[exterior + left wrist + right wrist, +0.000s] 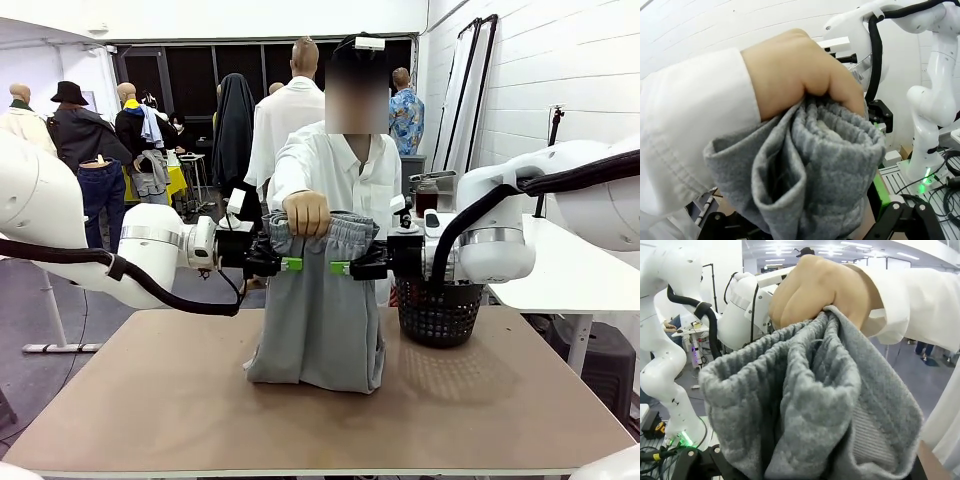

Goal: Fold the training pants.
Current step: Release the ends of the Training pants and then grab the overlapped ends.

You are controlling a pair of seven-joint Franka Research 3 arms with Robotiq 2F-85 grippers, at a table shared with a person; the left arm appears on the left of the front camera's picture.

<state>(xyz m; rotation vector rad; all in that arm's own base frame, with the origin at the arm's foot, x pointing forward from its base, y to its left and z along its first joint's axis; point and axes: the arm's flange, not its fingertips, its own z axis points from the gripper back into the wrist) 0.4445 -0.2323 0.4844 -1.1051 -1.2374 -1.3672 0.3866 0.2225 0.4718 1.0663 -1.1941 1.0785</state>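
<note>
A person at the far side of the table [150,400] grips the gathered waistband of the light grey training pants [320,320] in 1 hand [306,212], at the centre of the front view. The pants hang straight down and their lower ends are smooth and flat at the table. The left claw [286,263] comes in from the picture's left and the right claw [345,267] from the right. The 2 face each other just below the waistband, their green pads close together at the middle of the cloth. Both claws are released, jaws spread wide; whether the pads touch the fabric I cannot tell. In the left wrist view the bunched waistband fills the space above the spread black fingers [902,219] at the bottom edge, with the person's fist and white sleeve [685,130] on top. A black mesh basket [440,312] stands on the table just right of the pants.
</note>
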